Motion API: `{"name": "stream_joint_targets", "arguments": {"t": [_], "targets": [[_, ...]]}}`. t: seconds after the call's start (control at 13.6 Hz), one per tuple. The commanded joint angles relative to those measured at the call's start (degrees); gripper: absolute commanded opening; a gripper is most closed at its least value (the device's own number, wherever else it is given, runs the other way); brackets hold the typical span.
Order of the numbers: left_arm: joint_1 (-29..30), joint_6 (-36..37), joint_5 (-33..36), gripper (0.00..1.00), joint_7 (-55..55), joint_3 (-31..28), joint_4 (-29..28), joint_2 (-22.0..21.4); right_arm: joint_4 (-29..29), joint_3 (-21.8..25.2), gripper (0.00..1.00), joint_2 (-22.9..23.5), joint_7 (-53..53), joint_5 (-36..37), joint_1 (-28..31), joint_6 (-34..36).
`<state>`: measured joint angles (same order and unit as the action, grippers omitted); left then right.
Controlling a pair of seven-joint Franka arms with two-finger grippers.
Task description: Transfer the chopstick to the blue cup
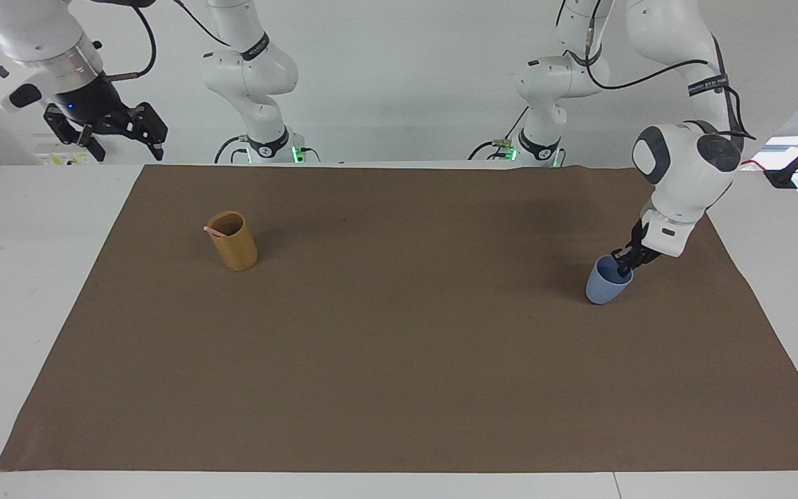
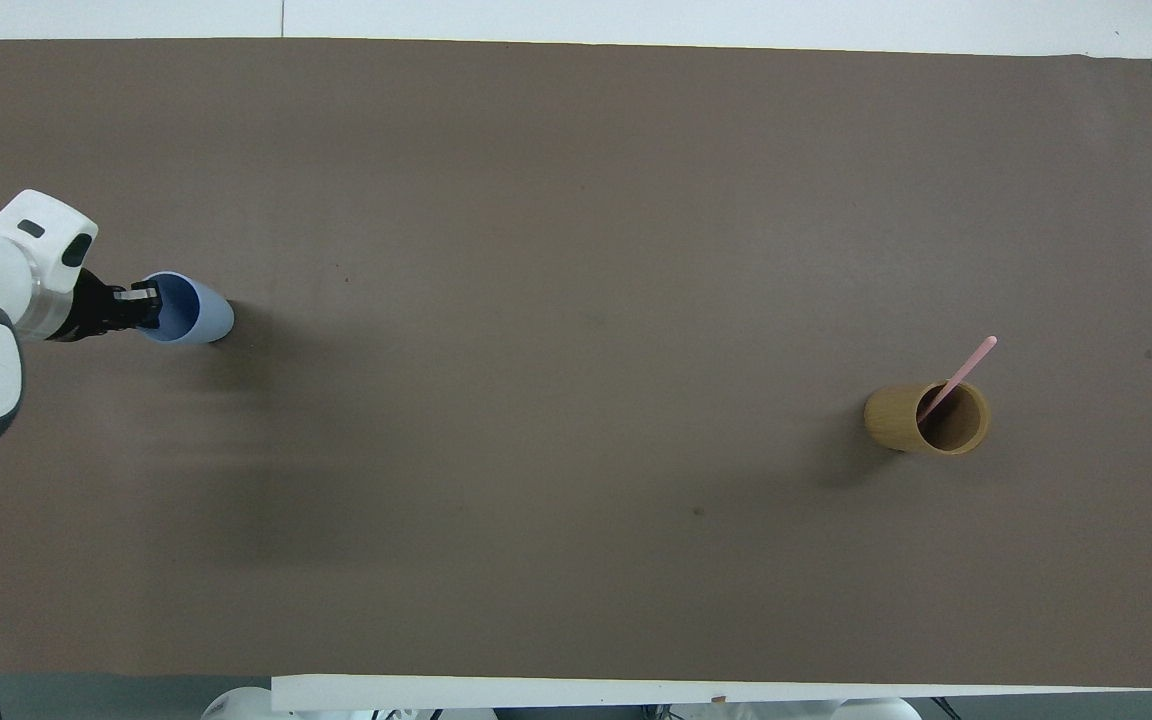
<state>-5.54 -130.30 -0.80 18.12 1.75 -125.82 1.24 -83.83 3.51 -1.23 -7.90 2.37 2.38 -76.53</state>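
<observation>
Leaning out of a tan cup (image 2: pixel 926 420) in the right part of the overhead frame, the pink chopstick (image 2: pixel 958 378) rests against the rim with its upper end pointing up and to the right. The blue cup (image 2: pixel 191 312) sits well apart from it at the left of that frame, on the brown mat (image 2: pixel 576 200) covering the table (image 1: pixel 25 229). The left claw (image 1: pixel 623 263) has its fingertips pressed together on the blue cup's rim, pinching the wall at the side toward the left arm's end of the table. The right claw (image 1: pixel 104 128) hangs spread wide in the upper left of the facing frame, above the table's white edge, waiting.
</observation>
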Motion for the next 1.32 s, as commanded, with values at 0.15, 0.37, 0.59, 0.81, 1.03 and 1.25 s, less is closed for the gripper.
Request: {"name": "stream_joint_targets", "arguments": {"t": [0.15, 0.37, 0.59, 0.81, 1.03, 1.25], "targets": [[-21.75, -1.18, -0.43, 0.0, 22.1, -0.35, 1.72, 0.69, -1.34, -0.17, 1.0, -1.23, 0.61, 0.26, 0.08, 0.07], [-27.23, -1.28, -0.43, 0.12, 27.15, -0.26, 1.81, 0.96, -1.34, -0.17, 1.0, -1.23, 0.61, 0.26, 0.08, 0.07], [-27.42, -1.1, -0.52, 1.0, 27.32, -0.26, 2.42, 0.96, -1.34, -0.17, 1.0, -1.23, 0.61, 0.26, 0.08, 0.07], [-24.02, 5.72, -0.43, 1.0, 26.53, -0.61, 7.84, -0.61, -1.34, -0.17, 1.0, -1.23, 0.61, 0.26, 0.08, 0.07], [-16.73, 18.03, 0.01, 1.0, 20.85, -0.7, 15.41, -2.28, -1.34, -0.17, 1.0, -1.23, 0.61, 0.26, 0.08, 0.07], [-3.12, 30.76, 0.19, 1.0, 2.7, -0.7, 22.43, -4.58, -1.43, -0.78, 1.0, -2.02, 0.26, 0.26, -0.36, 4.54]]}}
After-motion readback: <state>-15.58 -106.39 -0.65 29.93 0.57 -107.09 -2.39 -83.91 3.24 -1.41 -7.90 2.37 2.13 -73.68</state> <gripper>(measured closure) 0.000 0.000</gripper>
